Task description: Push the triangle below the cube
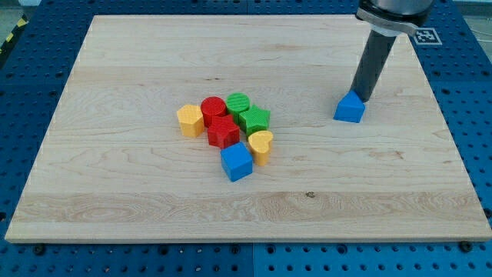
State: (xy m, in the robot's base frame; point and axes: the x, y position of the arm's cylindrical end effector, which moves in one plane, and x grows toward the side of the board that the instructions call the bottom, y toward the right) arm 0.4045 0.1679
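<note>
A blue triangle block [349,108] lies on the wooden board at the view's right. My tip [359,99] stands just behind it, at its upper right edge, touching or nearly touching it. A blue cube [237,162] sits near the board's middle, at the bottom of a cluster of blocks, well to the left of the triangle and lower in the view.
The cluster above the cube holds a yellow heart block [261,145], a red star-like block [223,132], a red cylinder [213,108], a yellow hexagonal block [190,120], a green cylinder [238,103] and a green star-like block [254,120]. The wooden board [138,192] lies on a blue perforated table [23,92].
</note>
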